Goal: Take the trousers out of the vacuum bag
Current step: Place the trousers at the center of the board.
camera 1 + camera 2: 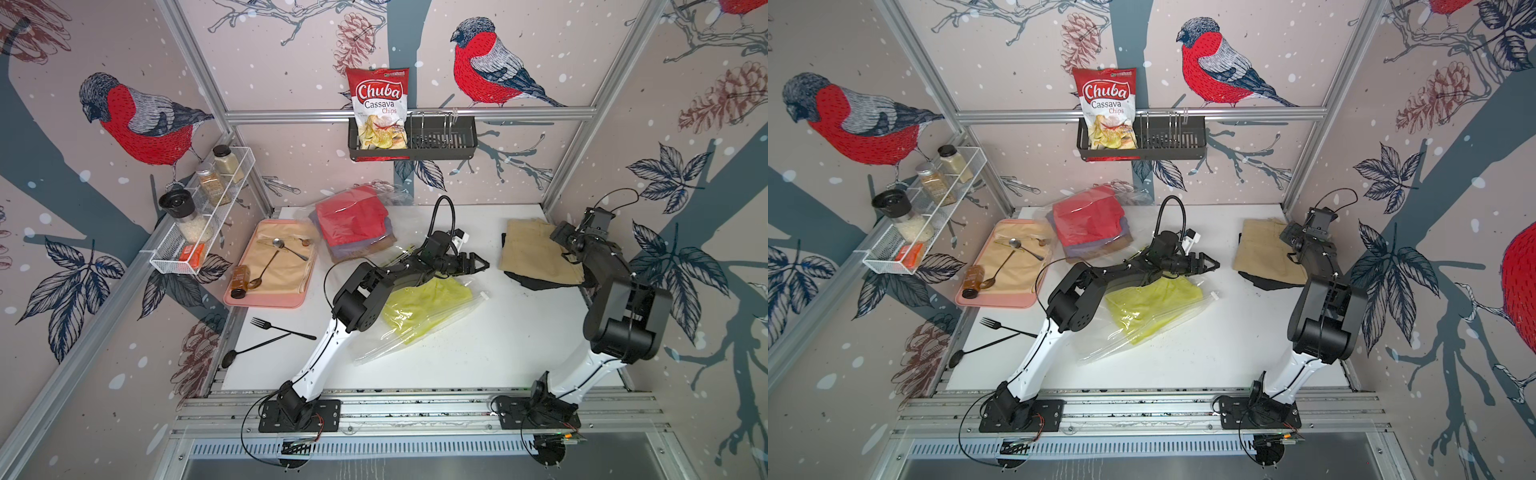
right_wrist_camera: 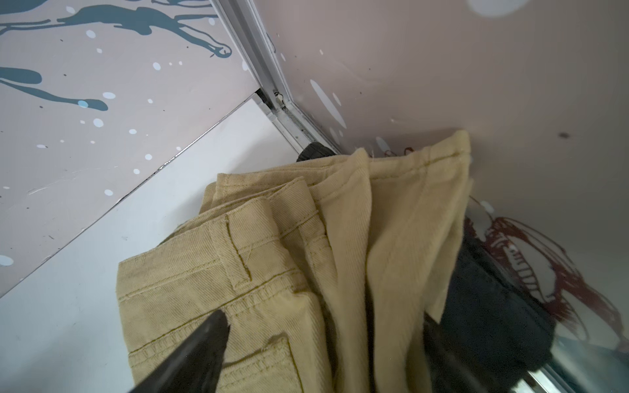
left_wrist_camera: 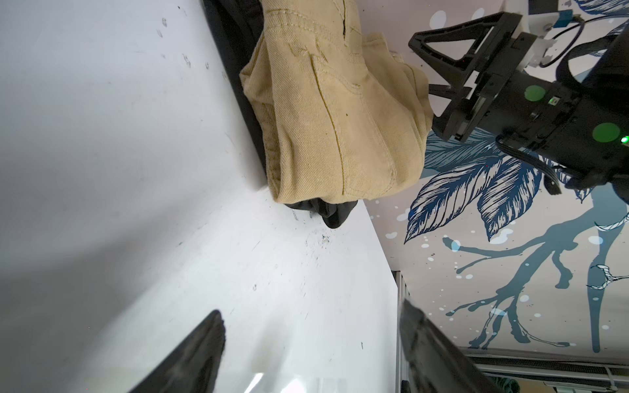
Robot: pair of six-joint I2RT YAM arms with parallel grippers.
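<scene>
Pink tray (image 1: 266,301) on the left is just clutter. Beside it the red trousers (image 1: 353,220) sit on the purple (image 1: 345,250) and mustard-brown ones (image 1: 384,245), seemingly under clear plastic. Mid-table, the yellow trousers (image 1: 428,303) are inside the vacuum bag (image 1: 374,353), and its zip edge faces open table, so that's the obvious exit. The left gripper (image 1: 482,264) hangs just past them, jaws wide and empty, probably ready for a grab. On the right, the tan trousers (image 1: 536,253) lie on the black ones (image 1: 536,282), outside the bag by the wall, so I'd guess that's the done pile. The right gripper (image 2: 321,326) is over the tan cloth with its jaws wide, not pinching.
</scene>
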